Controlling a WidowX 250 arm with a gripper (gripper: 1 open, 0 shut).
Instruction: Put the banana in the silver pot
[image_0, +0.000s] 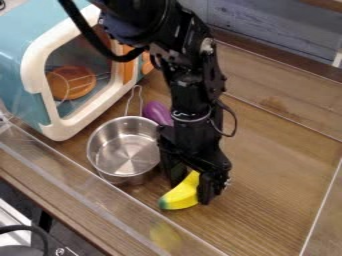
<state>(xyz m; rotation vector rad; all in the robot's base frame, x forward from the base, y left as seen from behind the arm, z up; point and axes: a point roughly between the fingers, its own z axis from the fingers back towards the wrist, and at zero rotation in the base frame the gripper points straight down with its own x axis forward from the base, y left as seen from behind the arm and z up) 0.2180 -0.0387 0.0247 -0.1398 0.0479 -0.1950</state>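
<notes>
The banana lies on the wooden table, yellow with a green tip at its near end. My gripper points straight down over its far end, open, with one black finger on each side of the fruit; contact cannot be made out. The silver pot stands empty just left of the gripper, its thin wire handle rising at the back.
A teal-and-white toy microwave stands at the back left with its door closed. A purple eggplant lies behind the pot, partly hidden by the arm. A clear wall runs along the near table edge.
</notes>
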